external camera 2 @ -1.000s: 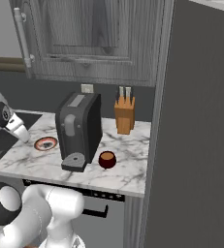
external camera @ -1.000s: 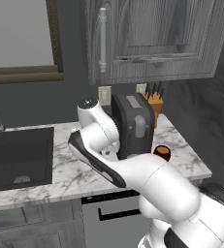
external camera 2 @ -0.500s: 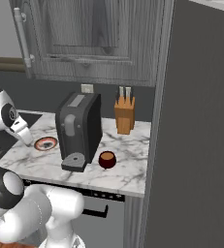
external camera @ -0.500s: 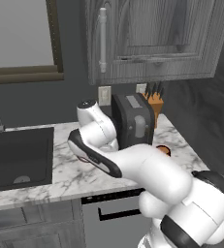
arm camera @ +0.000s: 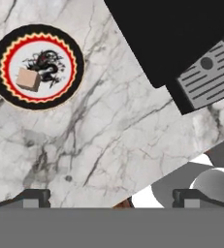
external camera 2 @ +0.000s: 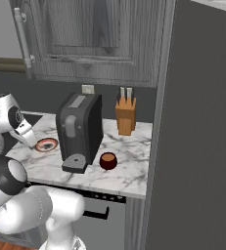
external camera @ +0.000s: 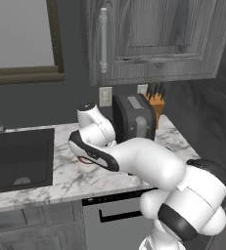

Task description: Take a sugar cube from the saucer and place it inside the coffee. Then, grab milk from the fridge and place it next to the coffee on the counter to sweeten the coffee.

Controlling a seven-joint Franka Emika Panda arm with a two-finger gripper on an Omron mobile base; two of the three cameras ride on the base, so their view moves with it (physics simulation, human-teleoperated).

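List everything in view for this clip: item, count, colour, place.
sugar cube: 1, tan, on the saucer
saucer: 1, black and red rim, pale centre, on the counter left of the coffee machine
coffee: 1, dark red cup, on the counter right of the machine's drip tray
coffee machine: 1, black, on the counter
knife block: 1, orange wood, at the back of the counter
counter: 1, white marble
sink: 1, black, left end of the counter
wall cabinet: 1, grey wood, above the counter
arm: 1, white, reaching over the counter
hand: 1, dark fingertips apart, above the counter, holding nothing
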